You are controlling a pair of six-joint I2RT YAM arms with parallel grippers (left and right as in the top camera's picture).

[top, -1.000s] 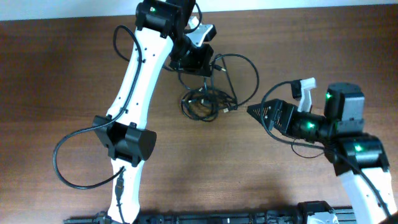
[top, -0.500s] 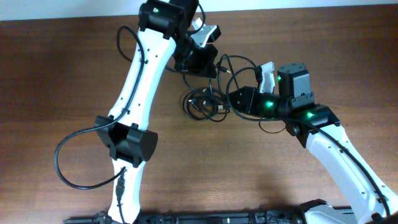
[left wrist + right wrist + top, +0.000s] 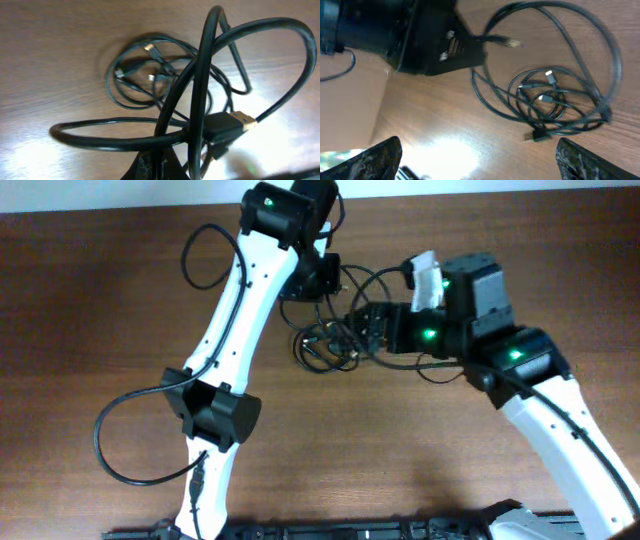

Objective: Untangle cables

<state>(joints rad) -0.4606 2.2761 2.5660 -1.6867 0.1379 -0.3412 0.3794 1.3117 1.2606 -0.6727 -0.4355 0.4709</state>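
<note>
Right claw [image 3: 368, 328] had swung in over the tangled cables [image 3: 325, 348], fingers spread wide and empty, while left claw [image 3: 320, 280] pinched one loop of them.

The cables [image 3: 204, 75] are smooth black rubbery plastic with a faint sheen. One plug [image 3: 248, 120] ends in bright gold-coloured metal. The right fingers [image 3: 375, 157] are matt, grainy black. Between them the table [image 3: 420, 117] is brown grained wood, smooth and polished enough to throw white glare.
</note>
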